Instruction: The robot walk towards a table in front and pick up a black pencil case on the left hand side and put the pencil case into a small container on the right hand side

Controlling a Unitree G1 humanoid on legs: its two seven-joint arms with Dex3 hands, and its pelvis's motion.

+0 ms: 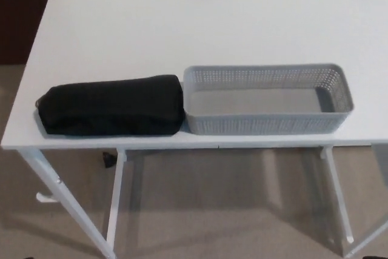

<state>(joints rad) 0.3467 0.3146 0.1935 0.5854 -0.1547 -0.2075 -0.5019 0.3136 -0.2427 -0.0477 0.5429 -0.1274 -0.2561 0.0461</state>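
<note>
You have neither of the robot's hands in the head view, so nothing can be said of their pose or how their fingers stand. The black pencil case (111,113) lies lengthwise near the front edge of the white table (182,28), on its left part; it is a soft, rounded, matte fabric roll. Its right end touches, or sits just beside, the left wall of the small container (267,127), a grey rectangular plastic basket with perforated mesh sides. The table's thin white metal legs stand on beige carpet (230,210).
</note>
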